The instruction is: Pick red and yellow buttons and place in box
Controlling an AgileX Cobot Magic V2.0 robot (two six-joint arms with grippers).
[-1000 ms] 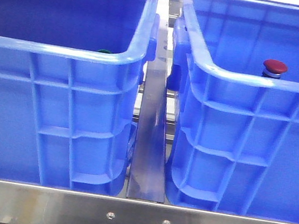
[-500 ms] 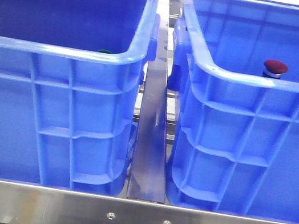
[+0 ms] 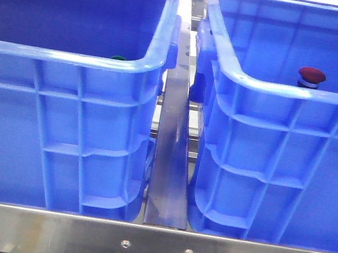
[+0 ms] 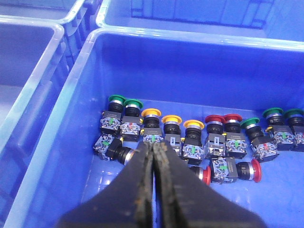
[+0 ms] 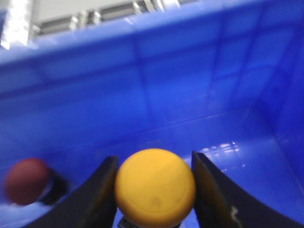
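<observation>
Your box already holds the red button. Inside it, your right gripper clamps the yellow button, near the red one, so next lower and release. Your left gripper, pinched shut and empty, hovers over the supply crate.

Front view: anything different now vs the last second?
No visible change. The red button sits in the same spot inside the right crate, the green cap peeks over the left crate's rim as before, and no arm or gripper enters the front view in any of the three pictures.
</observation>
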